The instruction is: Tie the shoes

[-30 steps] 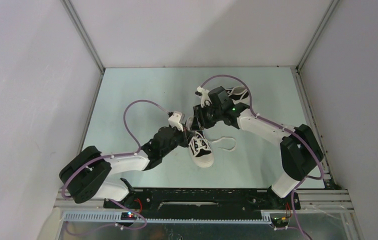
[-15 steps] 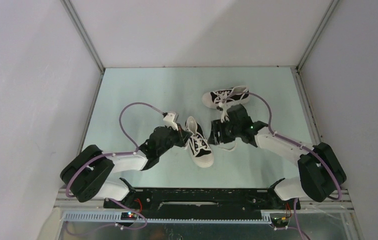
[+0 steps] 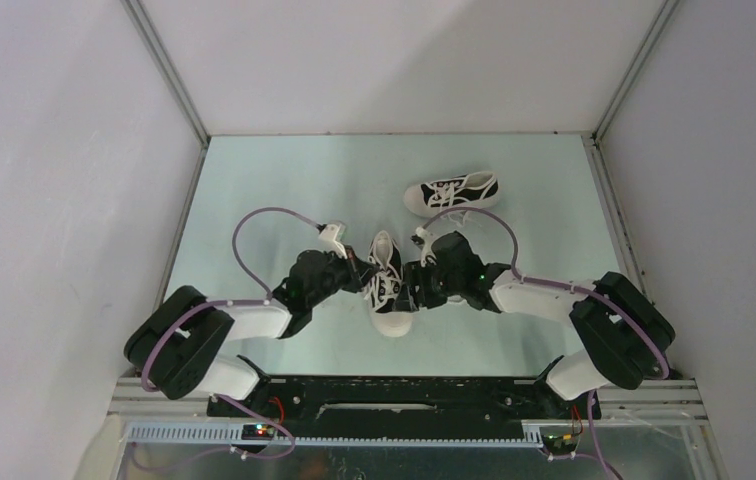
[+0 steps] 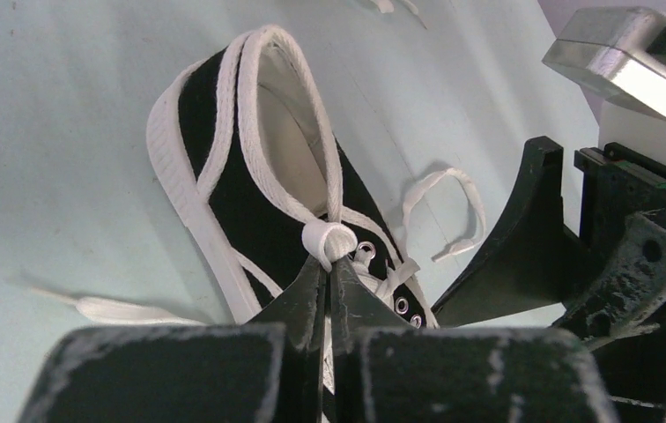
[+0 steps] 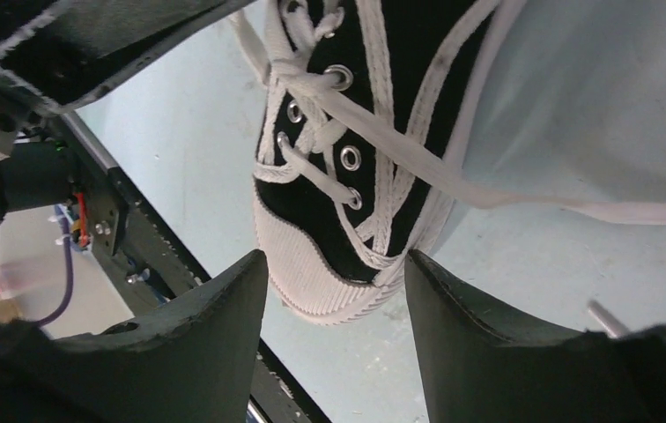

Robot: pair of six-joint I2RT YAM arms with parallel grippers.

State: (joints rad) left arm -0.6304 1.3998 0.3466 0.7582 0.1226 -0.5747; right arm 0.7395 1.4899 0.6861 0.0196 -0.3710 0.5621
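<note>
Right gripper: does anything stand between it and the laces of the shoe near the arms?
Nothing visible does. The right gripper is open, and the near shoe's laces lie straight ahead between its fingers. The left gripper, shut on a lace, is at the shoe's other side.

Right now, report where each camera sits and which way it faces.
Top: above and behind the bases, looking down at the table; both arms, near shoe, far shoe.
Left wrist: on the left arm, looking along the left tool, shut on a lace by the near shoe's top eyelets.
Right wrist: on the right arm, looking down past the open right tool at that shoe's toe.
Shared: all three show the near shoe.
</note>
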